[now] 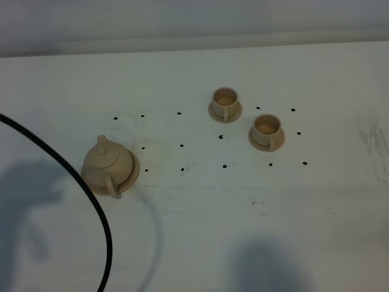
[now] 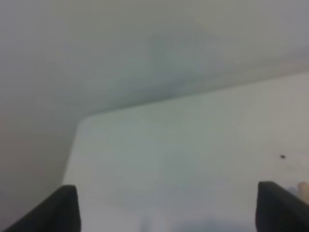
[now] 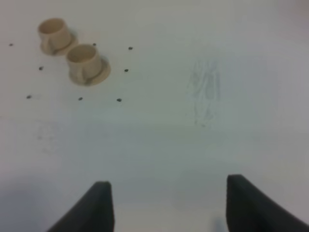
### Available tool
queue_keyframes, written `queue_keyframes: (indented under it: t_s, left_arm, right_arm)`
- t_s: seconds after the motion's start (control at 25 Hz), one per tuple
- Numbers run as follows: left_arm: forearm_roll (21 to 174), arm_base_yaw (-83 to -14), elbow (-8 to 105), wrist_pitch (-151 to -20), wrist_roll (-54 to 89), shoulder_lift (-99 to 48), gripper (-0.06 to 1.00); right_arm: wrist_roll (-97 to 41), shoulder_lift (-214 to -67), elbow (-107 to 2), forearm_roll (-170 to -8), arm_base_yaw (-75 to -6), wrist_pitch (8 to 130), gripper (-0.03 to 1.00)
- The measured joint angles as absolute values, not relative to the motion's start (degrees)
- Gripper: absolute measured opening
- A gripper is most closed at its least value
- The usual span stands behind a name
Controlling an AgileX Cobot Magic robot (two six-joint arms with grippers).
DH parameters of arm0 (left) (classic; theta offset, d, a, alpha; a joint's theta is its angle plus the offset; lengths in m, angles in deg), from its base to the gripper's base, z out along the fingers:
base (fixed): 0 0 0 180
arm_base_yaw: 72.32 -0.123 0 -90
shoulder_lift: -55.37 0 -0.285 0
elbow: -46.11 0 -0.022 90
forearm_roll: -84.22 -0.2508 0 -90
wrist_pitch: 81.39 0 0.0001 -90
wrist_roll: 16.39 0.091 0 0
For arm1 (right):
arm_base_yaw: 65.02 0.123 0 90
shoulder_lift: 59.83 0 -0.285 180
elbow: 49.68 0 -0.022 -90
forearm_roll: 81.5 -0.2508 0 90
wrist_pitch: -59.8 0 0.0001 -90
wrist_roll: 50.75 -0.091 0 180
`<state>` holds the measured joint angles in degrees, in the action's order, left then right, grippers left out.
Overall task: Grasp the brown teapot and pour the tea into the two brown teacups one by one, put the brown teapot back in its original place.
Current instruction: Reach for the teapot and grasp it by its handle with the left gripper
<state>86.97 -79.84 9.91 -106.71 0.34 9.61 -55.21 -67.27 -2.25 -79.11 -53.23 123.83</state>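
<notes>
The teapot (image 1: 108, 165) sits on its coaster (image 1: 136, 171), well left of the two cups (image 1: 224, 100). The left gripper (image 2: 166, 210) and right gripper (image 3: 166, 205) hang spread wide, empty. The black cable (image 1: 100, 210) passing just beside the pot's handle could snag the approach and tip it.

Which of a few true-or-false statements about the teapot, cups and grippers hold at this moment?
1. The brown teapot sits on the round coaster. True.
2. The two brown teacups lie tipped over. False: both stand upright on their saucers.
3. The right gripper is shut on the teapot. False: it is open and empty over the table.
4. The left gripper is open and holds nothing. True.
5. A black cable curves past the teapot in the high view. True.
6. The teapot stands between the cups. False: it stands apart, left of both in the high view.
</notes>
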Motion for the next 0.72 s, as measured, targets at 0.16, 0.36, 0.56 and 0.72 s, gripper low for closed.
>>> queue_keyframes:
  t_s: [0.16,0.36,0.56,0.72]
  left_arm:
    - [89.0,-79.8,9.9,-106.7,0.3,6.0,0.07]
    - [91.1,-79.8,9.9,-106.4,1.2,1.2,0.07]
    - [94.6,-79.8,9.9,-106.2,4.4,-1.1,0.07]
    - [95.3,-79.8,9.9,-105.8,5.1,-1.4,0.07]
  right_arm:
    - [-55.2,-67.2,-2.3,-79.3,-53.2,123.8,0.49]
    - [-55.2,-67.2,-2.3,-79.3,-53.2,123.8,0.49]
    - [-55.2,-67.2,-2.3,-79.3,-53.2,123.7,0.49]
    - [-55.2,-67.2,-2.3,-79.3,-53.6,123.7,0.49]
